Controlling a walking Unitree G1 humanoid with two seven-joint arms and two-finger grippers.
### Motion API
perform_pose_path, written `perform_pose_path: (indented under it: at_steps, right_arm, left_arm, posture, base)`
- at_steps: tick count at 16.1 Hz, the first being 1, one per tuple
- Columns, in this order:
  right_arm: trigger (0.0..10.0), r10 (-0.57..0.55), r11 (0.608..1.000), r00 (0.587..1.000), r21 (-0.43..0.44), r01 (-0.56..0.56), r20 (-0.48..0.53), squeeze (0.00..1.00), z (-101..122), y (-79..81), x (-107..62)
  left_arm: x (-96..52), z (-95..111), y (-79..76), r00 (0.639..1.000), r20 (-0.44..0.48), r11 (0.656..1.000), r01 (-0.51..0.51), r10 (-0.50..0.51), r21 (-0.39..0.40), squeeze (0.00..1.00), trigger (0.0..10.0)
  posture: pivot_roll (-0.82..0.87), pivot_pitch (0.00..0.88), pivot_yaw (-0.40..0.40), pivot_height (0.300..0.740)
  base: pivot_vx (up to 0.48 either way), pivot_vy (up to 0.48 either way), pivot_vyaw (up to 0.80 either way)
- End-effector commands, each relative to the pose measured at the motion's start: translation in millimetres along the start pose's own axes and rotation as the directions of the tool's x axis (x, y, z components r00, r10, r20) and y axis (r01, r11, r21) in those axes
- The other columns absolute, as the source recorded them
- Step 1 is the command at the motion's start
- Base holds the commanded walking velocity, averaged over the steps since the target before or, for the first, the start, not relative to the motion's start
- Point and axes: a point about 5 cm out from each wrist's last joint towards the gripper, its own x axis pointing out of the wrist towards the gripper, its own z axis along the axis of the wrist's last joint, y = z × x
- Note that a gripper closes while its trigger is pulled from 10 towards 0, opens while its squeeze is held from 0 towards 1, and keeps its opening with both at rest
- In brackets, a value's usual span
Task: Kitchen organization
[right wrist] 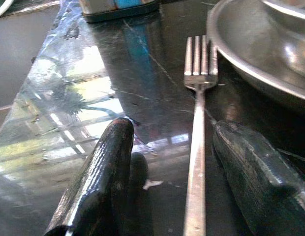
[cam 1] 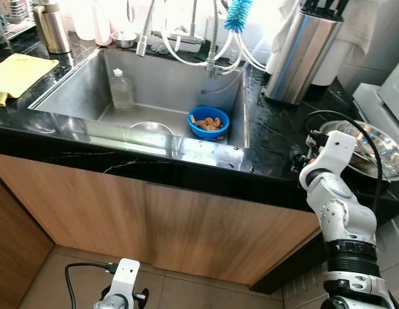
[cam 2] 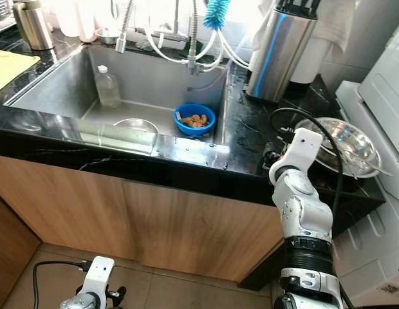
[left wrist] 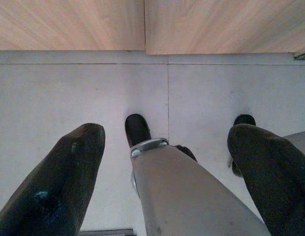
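Right hand low over a fork on the black bench, right of the sink.

Bench (cam 1: pixel 270 138): glossy black stone. Sink (cam 1: pixel 180 80): steel, holds a clear bottle (cam 1: pixel 121 90), a blue bowl (cam 1: pixel 208 122) with brown bits, a steel bowl (cam 1: pixel 150 128). Steel pan (cam 2: pixel 344 145) sits by the fork tines. Fork (right wrist: pixel 198 132): plain silver, four tines, flat on the bench, handle lying between the right hand's (right wrist: pixel 177 182) spread fingers; contact not clear, nothing gripped. Left hand (left wrist: pixel 167 182) hangs released over the tile floor (left wrist: pixel 83 93).
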Motion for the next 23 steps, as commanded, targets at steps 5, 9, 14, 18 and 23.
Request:
perform_pose_path:
  at_steps: [5,9,14,18,23]
  right_arm:
    - [10.0,-0.005,1.0,1.0,-0.031,0.005,0.002,0.0,10,-5.2,5.4]
    - [10.0,-0.072,0.997,0.997,-0.018,0.072,0.01,0.0,11,-16.5,8.1]
    - [10.0,-0.04,0.999,0.999,-0.034,0.04,-0.004,0.0,11,-13.7,11.9]
    - [10.0,0.021,0.997,1.0,-0.08,-0.023,-0.021,0.0,9,-6.2,15.8]
    - [10.0,0.043,0.99,0.999,-0.131,-0.047,-0.032,0.0,10,-1.1,21.2]
  left_arm:
    - [-0.1,-2,-3.2,1.0,-0.006,1.0,0.014,-0.014,0.001,0.0,10.0]
    - [-0.1,-2,-3.8,1.0,-0.009,1.0,0.018,-0.018,0.0,0.0,10.0]
    - [0.0,-2,-4.1,1.0,-0.01,1.0,0.019,-0.019,-0.002,0.0,10.0]
    - [0.1,-2,-4.3,1.0,-0.009,1.0,0.018,-0.018,-0.004,0.0,10.0]
    - [0.2,-1,-4.4,1.0,-0.009,1.0,0.018,-0.018,-0.005,0.0,10.0]
  posture:
    - [0.16,0.079,-0.158,0.736]
    - [0.16,0.083,-0.158,0.736]
    - [0.15,0.088,-0.158,0.736]
    - [0.16,0.09,-0.16,0.736]
    - [0.16,0.093,-0.159,0.736]
  base:
    - [0.0,0.0,0.0]
    - [0.0,0.0,0.0]
    - [0.0,0.0,0.0]
    - [0.0,0.0,0.0]
    - [0.0,0.0,0.0]
